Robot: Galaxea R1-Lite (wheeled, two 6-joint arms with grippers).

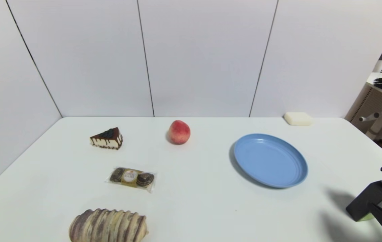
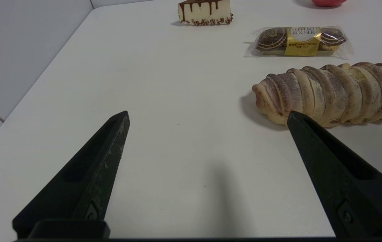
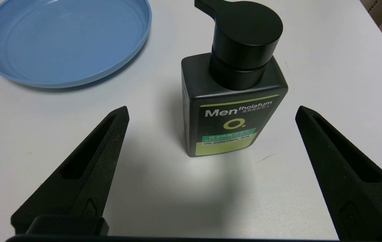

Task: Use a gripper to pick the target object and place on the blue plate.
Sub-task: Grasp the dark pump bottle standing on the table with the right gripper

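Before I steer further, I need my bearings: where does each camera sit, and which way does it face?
Head view: on the head, facing forward and down at the table; one finger of the right hand shows.
Left wrist view: on the left wrist, facing the striped bread roll; the open left hand shows.
Right wrist view: on the right wrist, facing the upright black pump bottle; both fingers show.
Head and right wrist views share bottle and blue plate.
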